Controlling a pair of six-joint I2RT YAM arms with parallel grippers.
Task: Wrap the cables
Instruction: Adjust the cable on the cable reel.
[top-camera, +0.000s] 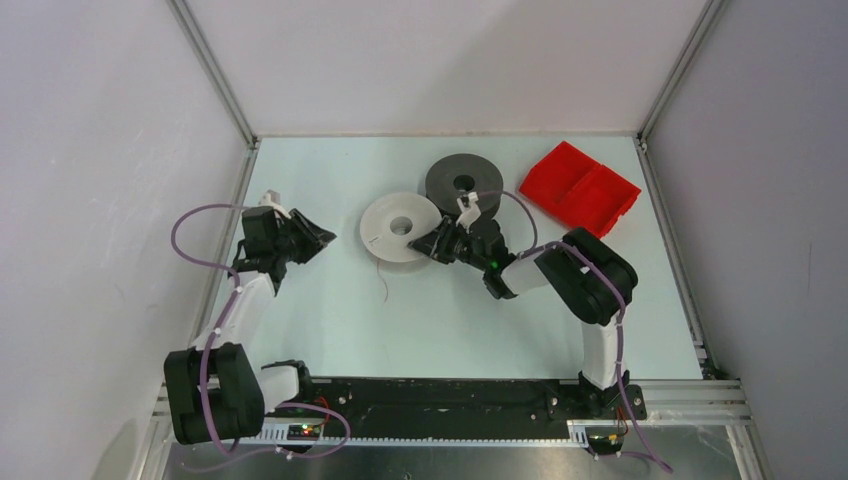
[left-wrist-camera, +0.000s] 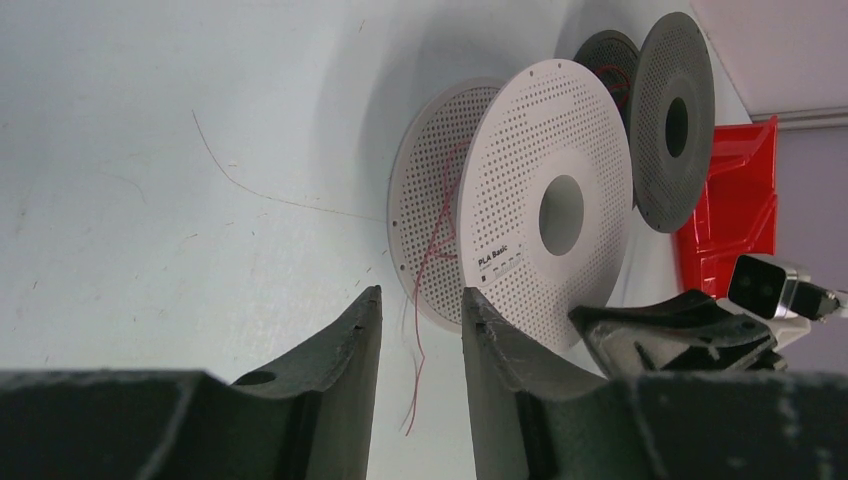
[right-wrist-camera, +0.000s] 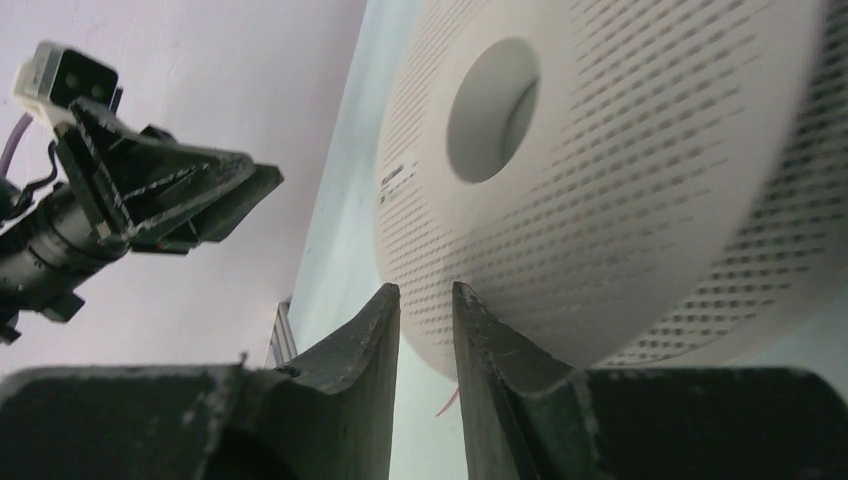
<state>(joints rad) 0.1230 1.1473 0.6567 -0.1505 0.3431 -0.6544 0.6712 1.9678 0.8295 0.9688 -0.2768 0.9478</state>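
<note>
Your left gripper (left-wrist-camera: 420, 295) hangs low over the table (top-camera: 330, 330), jaws partly apart with nothing between them, pointing at the white spool (top-camera: 400, 227). Your right gripper (right-wrist-camera: 425, 290) sits at that spool's rim on the far side from the left one — jaws at a narrow gap, gripping nothing you can see. The cable (top-camera: 383, 283) trails loose from the white spool onto the table. The grey spool (top-camera: 463, 183) lies just behind.
</note>
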